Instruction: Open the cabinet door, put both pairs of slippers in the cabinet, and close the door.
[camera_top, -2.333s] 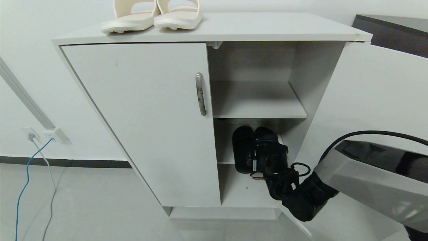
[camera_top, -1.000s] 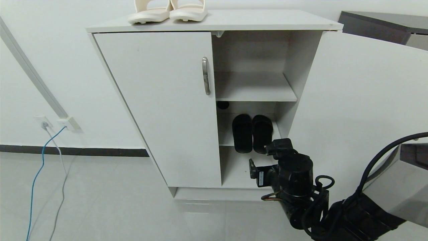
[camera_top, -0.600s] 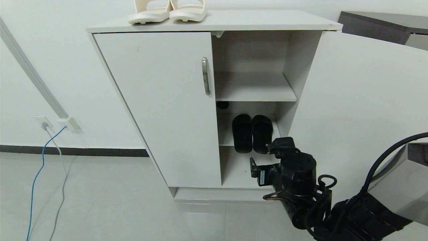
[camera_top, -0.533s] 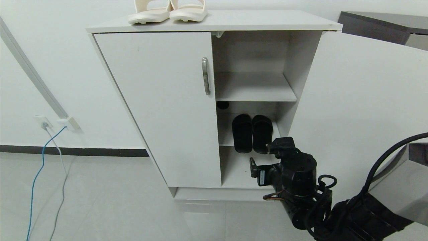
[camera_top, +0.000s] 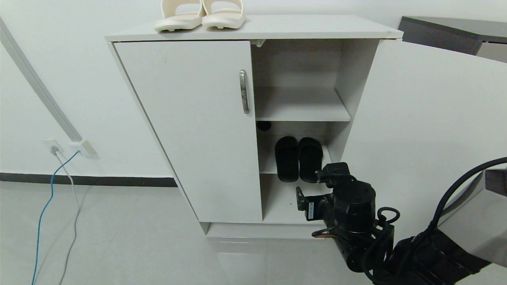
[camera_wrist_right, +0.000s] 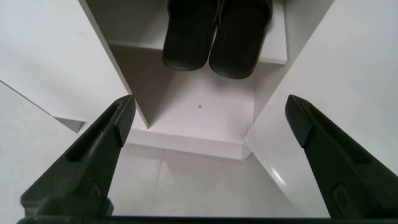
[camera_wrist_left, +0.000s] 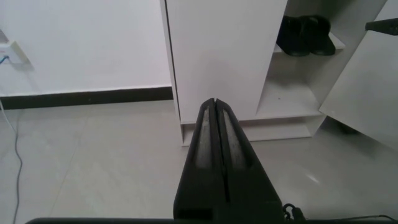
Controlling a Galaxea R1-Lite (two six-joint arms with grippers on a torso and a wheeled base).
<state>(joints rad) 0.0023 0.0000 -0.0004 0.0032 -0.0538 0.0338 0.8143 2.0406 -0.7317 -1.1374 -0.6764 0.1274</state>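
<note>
Reach up and left from right gripper (camera_wrist_right: 209,106), spread empty, low before cabinet (camera_top: 317,25), to cream slippers (camera_top: 200,16) lying front-to-back on cabinet top.

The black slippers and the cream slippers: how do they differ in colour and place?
The black slippers are dark; the cream slippers are pale. The black slippers lie inside the cabinet on a shelf; the cream slippers lie on its top. Both pairs sit side by side.
</note>
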